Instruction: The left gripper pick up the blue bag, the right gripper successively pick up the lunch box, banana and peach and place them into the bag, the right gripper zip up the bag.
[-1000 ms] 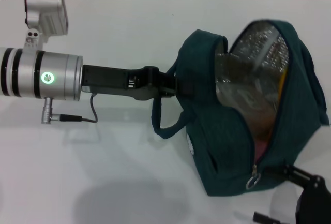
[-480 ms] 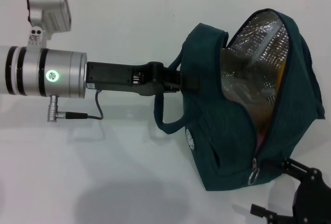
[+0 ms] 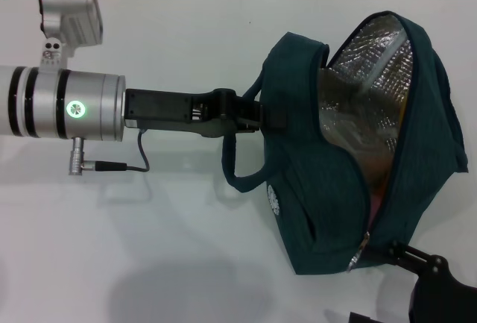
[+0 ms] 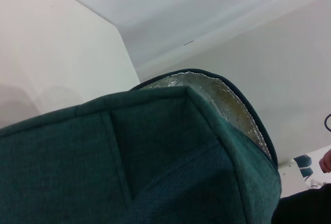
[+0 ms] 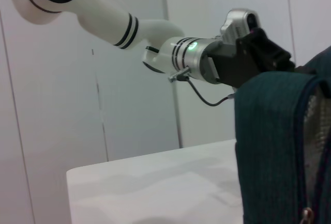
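Since half a second ago the right gripper (image 3: pixel 417 278) has shifted left, closer under the zipper pull (image 3: pixel 358 257); bag (image 3: pixel 313 181) and left arm unchanged. Right fingers: open, holding nothing. Left gripper (image 3: pixel 257 119) clamped on the bag's upper edge, holding it above the desk (image 3: pixel 149 226). Bag mouth gapes; foil lining (image 3: pixel 373 92) visible, with pink and yellow slivers inside along the zipper edge.
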Tool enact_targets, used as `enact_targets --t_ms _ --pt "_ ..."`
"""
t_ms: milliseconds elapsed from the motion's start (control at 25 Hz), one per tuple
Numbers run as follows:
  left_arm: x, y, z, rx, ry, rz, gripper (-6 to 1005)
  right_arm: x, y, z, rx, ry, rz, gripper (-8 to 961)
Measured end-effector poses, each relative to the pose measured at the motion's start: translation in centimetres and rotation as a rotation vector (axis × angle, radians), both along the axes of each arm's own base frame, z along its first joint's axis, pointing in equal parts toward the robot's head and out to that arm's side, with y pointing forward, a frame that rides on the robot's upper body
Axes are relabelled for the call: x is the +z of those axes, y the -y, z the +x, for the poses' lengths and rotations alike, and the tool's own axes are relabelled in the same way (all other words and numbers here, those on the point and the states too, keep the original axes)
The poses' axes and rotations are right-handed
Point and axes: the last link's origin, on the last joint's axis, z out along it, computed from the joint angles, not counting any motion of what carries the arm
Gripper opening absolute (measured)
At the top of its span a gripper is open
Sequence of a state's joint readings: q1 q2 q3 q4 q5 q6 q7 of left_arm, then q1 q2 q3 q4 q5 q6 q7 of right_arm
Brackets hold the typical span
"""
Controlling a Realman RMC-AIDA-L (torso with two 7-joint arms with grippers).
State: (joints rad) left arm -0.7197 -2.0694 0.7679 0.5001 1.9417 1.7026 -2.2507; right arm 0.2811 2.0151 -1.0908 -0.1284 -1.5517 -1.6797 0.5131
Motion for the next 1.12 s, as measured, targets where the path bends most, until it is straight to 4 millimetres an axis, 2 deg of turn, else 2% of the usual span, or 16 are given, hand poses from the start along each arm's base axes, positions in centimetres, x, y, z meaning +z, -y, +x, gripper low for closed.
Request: enact_targets --t_ms 400,600,800,1120 --pt "0.1 0.1 -0.2 0.005 0.0 0.001 82 0.1 -0.3 0.2 -0.038 -0.005 0.03 851" --pt "0.1 0.0 0.0 -0.004 -0.001 0.001 83 -0.6 -0.6 -0.6 -0.001 -0.009 -0.004 850" --pt "0.1 0.0 0.0 -0.004 0.0 0.002 83 -0.8 -0.3 -1.0 0.032 -0.015 -0.044 849" --pt "0.2 0.0 -0.2 0.0 -0.003 0.003 84 -0.8 0.2 -0.5 -0.011 -0.016 -0.039 847"
